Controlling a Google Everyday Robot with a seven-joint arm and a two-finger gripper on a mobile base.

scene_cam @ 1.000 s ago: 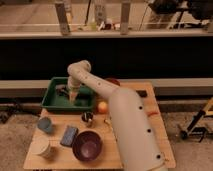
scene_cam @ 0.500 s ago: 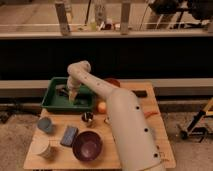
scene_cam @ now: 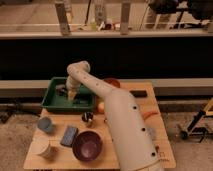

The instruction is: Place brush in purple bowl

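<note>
The purple bowl (scene_cam: 87,145) stands on the wooden table (scene_cam: 125,100) near its front edge, left of the middle. My white arm reaches back and left over the table into the green tray (scene_cam: 50,102). My gripper (scene_cam: 71,94) hangs low inside the tray, near its middle. A small dark shape (scene_cam: 61,90) lies in the tray just left of the gripper, and it looks like the brush. I cannot tell whether the gripper touches it. The arm hides the right part of the table.
Left of the purple bowl are a grey-blue cup (scene_cam: 45,124), a blue-grey block (scene_cam: 69,135) and a cream cup (scene_cam: 46,149). A small dark object (scene_cam: 87,117) and an orange fruit (scene_cam: 101,106) lie behind it. An orange-red bowl (scene_cam: 113,82) stands at the back.
</note>
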